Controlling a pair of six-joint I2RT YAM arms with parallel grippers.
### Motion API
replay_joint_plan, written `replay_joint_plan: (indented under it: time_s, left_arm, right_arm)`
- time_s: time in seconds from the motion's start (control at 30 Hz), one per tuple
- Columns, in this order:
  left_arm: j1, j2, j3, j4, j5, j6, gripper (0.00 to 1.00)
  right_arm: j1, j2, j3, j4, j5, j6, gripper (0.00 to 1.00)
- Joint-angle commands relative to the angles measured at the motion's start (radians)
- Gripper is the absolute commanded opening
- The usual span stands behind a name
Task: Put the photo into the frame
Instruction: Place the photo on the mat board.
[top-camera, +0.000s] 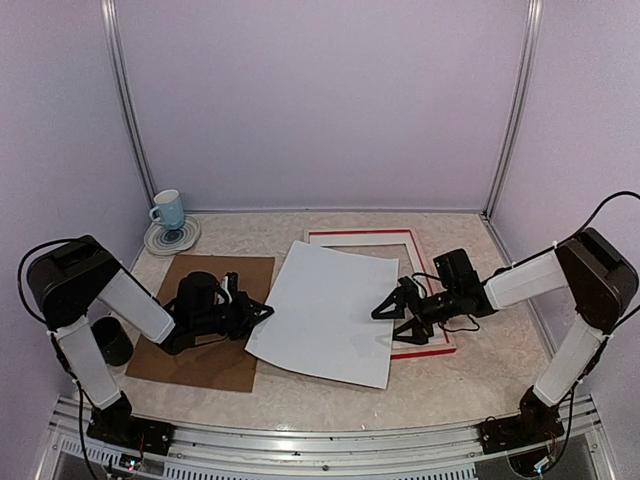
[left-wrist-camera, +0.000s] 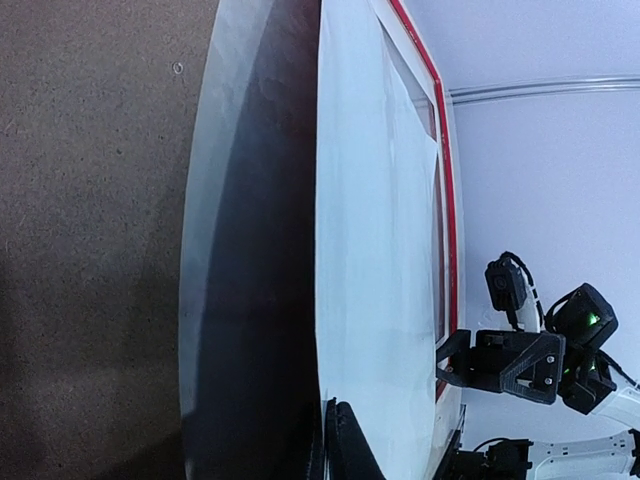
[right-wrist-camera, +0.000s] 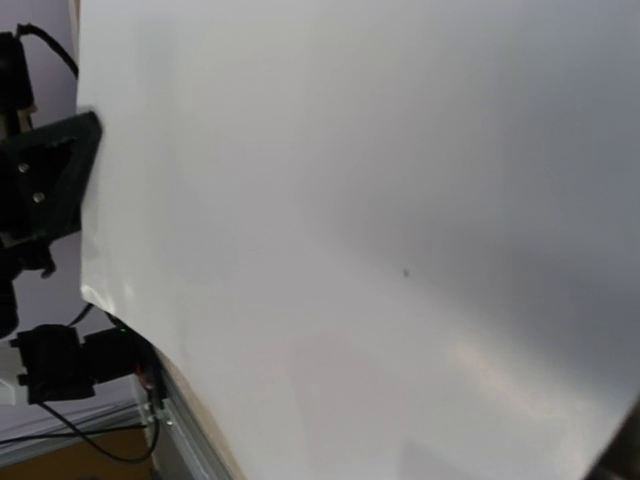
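Note:
The photo (top-camera: 325, 310) lies white back up in the middle of the table, its right part over the red frame (top-camera: 360, 234). My left gripper (top-camera: 264, 311) is shut on the photo's left edge. In the left wrist view the photo (left-wrist-camera: 375, 250) is raised off the table, its dark printed face turned downward, and the left gripper (left-wrist-camera: 336, 410) pinches its edge. My right gripper (top-camera: 386, 322) stands open at the photo's right edge, over the frame. The photo (right-wrist-camera: 350, 200) fills the right wrist view and hides that gripper's fingers.
A brown backing board (top-camera: 205, 340) lies under the left arm. A white mat (top-camera: 405, 250) sits inside the frame. A blue cup (top-camera: 168, 210) on a saucer stands at the back left. A black round object (top-camera: 112, 342) sits at the left edge.

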Motion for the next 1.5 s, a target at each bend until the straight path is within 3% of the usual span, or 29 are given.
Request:
replay_joint_plan:
  time_s: [0.0,0.2,0.43,0.6,0.7,0.8,0.93,1.2,1.27,1.47]
  left_arm:
    - [-0.011,0.015,0.008,0.023,0.010,0.000,0.05]
    - [-0.012,0.020,0.005,0.026,0.020,0.008,0.05]
    - [-0.017,0.033,0.023,0.024,0.044,0.023,0.05]
    - [-0.028,0.046,0.047,0.015,0.064,0.041,0.06]
    - [-0.035,0.048,0.075,-0.015,0.073,0.069,0.06]
    - [-0.042,0.044,0.108,-0.058,0.076,0.102,0.06]
    - [-0.055,0.034,0.149,-0.106,0.072,0.139,0.07]
    - [-0.078,0.043,0.191,-0.136,0.071,0.163,0.08]
    - [-0.085,0.046,0.198,-0.140,0.069,0.167,0.09]
    - [-0.102,0.048,0.212,-0.151,0.058,0.181,0.09]
  right_arm:
    - [0.015,0.044,-0.021,0.104,-0.045,0.059,0.95]
    - [0.014,0.027,-0.007,0.141,-0.037,0.066,0.86]
    - [0.003,0.011,0.087,-0.025,0.053,-0.041,0.76]
    - [-0.018,0.027,0.127,-0.086,0.091,-0.091,0.51]
    - [-0.023,0.034,0.156,-0.122,0.117,-0.127,0.46]
    - [-0.028,0.040,0.182,-0.181,0.146,-0.165,0.31]
    - [-0.042,0.039,0.189,-0.209,0.174,-0.196,0.20]
    - [-0.071,0.023,0.184,-0.230,0.184,-0.236,0.10]
    - [-0.076,0.015,0.192,-0.246,0.188,-0.254,0.02]
    - [-0.090,-0.017,0.230,-0.306,0.206,-0.317,0.00]
